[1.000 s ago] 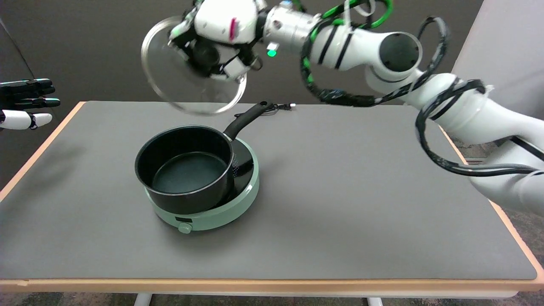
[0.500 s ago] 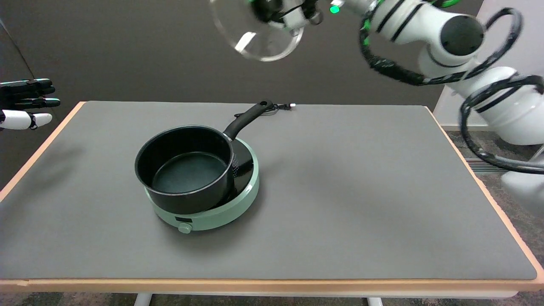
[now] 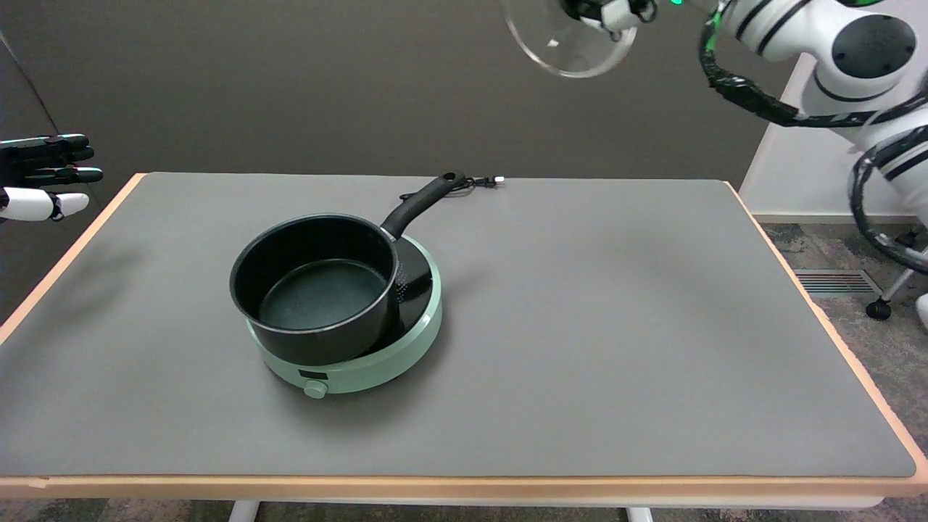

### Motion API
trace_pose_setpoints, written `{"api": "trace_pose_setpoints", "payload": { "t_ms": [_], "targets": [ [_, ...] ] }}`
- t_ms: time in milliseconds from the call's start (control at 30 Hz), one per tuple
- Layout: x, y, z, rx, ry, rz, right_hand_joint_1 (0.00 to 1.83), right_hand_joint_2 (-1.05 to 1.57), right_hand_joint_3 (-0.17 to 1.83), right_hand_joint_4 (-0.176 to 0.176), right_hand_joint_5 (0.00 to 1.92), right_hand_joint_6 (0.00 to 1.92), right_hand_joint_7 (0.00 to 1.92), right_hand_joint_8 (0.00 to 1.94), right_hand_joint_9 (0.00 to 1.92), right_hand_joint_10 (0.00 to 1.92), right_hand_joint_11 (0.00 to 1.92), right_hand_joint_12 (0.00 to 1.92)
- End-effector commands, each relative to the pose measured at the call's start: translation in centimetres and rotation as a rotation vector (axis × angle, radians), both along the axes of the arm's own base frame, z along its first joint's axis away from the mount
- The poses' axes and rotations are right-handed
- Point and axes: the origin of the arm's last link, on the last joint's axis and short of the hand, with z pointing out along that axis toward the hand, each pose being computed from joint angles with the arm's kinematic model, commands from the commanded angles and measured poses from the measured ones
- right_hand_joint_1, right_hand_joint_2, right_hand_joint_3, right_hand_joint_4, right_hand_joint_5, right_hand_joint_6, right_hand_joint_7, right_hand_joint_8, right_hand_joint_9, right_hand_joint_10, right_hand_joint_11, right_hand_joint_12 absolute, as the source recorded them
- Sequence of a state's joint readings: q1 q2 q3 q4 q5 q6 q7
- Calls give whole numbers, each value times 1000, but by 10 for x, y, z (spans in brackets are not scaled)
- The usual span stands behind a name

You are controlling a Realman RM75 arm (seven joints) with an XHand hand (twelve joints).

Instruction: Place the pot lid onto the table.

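The round glass pot lid (image 3: 562, 47) hangs high in the air at the top edge of the head view, tilted, far above the back right part of the grey table (image 3: 616, 326). My right hand (image 3: 609, 10) holds it from the top; only the lowest part of the hand shows, the rest is cut off by the frame edge. The black pot (image 3: 319, 286) with its long handle stands open on the green hotplate (image 3: 362, 355), left of the table's middle.
The idle left hand (image 3: 43, 177) hovers at the left edge. A thin cable (image 3: 482, 183) lies behind the pot handle. My right arm (image 3: 826, 58) crosses the upper right corner. A wheeled stand's foot (image 3: 881, 308) is on the floor at right.
My right hand has carried the lid up and to the right, from above the pot to above the table's back right. Most of the hand has left the frame.
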State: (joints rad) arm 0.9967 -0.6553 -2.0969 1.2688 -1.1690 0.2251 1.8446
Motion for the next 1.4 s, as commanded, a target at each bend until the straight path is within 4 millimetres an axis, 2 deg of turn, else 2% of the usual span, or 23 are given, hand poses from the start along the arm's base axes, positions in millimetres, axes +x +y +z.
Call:
{"api": "trace_pose_setpoints", "payload": {
  "t_ms": [33, 267, 433, 533, 767, 967, 1000, 1200, 1300, 1400],
  "targets": [
    [-48, 21, 117, -239, 42, -242, 1357, 829, 719, 176, 583, 1436, 863, 1409, 791, 1698, 641, 1566],
    [-86, 38, 140, -241, -40, -378, 1357, 821, 737, 176, 580, 1439, 863, 1417, 789, 1702, 645, 1568],
    [-125, 56, 156, -245, -129, -491, 1357, 827, 724, 176, 578, 1437, 862, 1412, 790, 1699, 643, 1572],
    [-138, 66, 162, -241, -170, -536, 1357, 829, 716, 176, 576, 1435, 863, 1408, 792, 1699, 639, 1574],
    [-149, 84, 178, -265, -188, -593, 1357, 831, 715, 176, 572, 1436, 861, 1410, 788, 1702, 637, 1580],
    [-156, 91, 180, -256, -172, -638, 1356, 834, 712, 176, 571, 1436, 858, 1414, 786, 1707, 636, 1583],
    [-159, 92, 180, -256, -171, -646, 1353, 854, 686, 176, 600, 1389, 843, 1427, 783, 1733, 649, 1558],
    [-175, 98, 183, -269, -174, -692, 1354, 842, 702, 176, 580, 1420, 851, 1420, 783, 1719, 639, 1578],
    [-177, 95, 181, -261, -181, -686, 1351, 858, 680, 176, 592, 1386, 839, 1433, 789, 1742, 646, 1566],
    [-179, 92, 166, -212, -173, -702, 1350, 859, 678, 176, 591, 1385, 839, 1433, 790, 1744, 645, 1568]
  ]
}}
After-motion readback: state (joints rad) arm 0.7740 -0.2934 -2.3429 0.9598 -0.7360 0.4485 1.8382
